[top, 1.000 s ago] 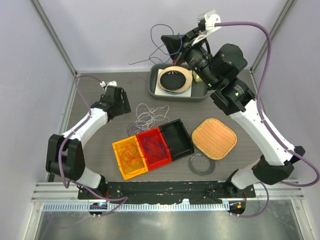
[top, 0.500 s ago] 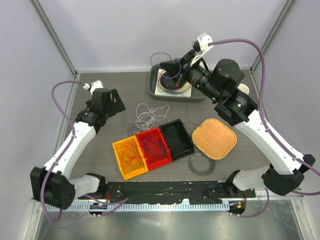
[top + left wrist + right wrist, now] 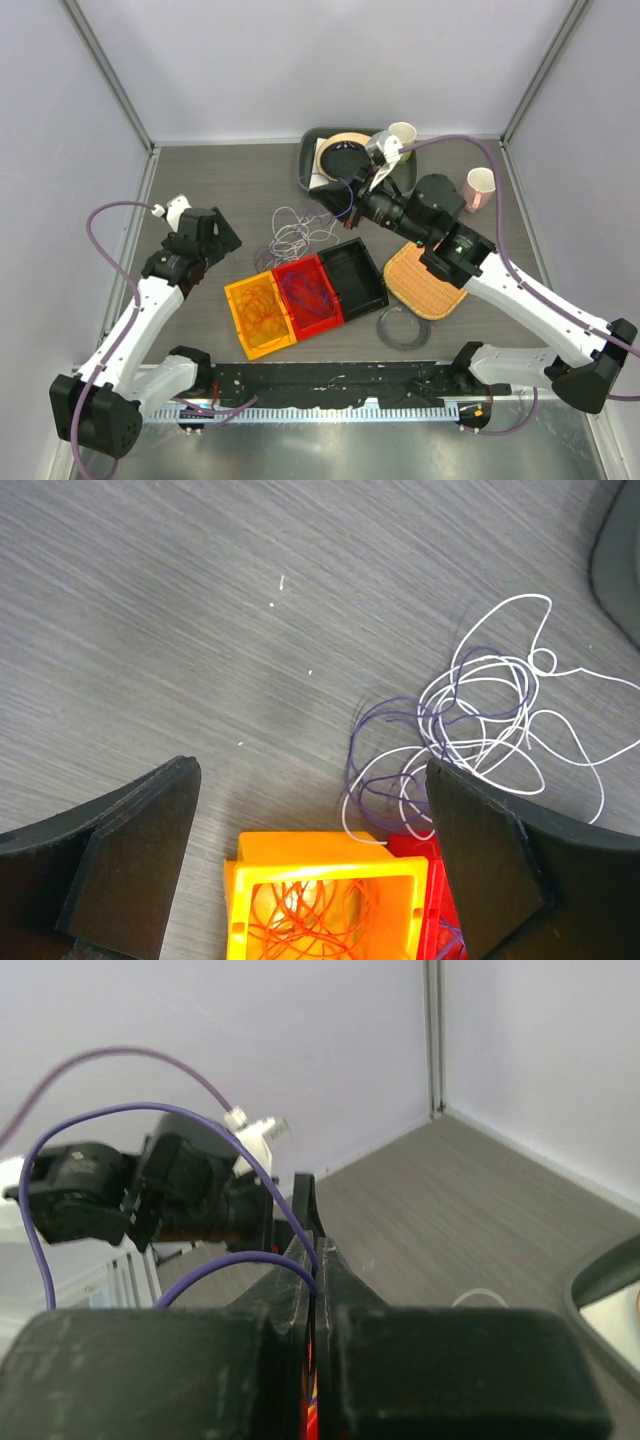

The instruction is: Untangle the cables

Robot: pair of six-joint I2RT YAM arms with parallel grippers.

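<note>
A loose tangle of white cable (image 3: 293,232) and purple cable lies on the table behind the trays; the left wrist view shows the white cable (image 3: 490,710) and purple strands (image 3: 375,745). The orange tray (image 3: 240,300) holds an orange-red cable (image 3: 310,915). The red tray (image 3: 322,318) holds a purple coil. My right gripper (image 3: 333,193) is shut on a purple cable (image 3: 100,1115) and hangs above the tangle's right side. My left gripper (image 3: 220,238) is open and empty, left of the tangle.
A black tray (image 3: 372,283) stands right of the red one. A woven mat (image 3: 425,290) and a clear ring (image 3: 402,328) lie front right. A grey tray (image 3: 305,172) with plate and bowl stands at the back, with two cups (image 3: 479,187) nearby.
My right gripper has come down and toward the front-left from above the back tray, still carrying the purple cable. My left arm has drawn back toward the near left.
</note>
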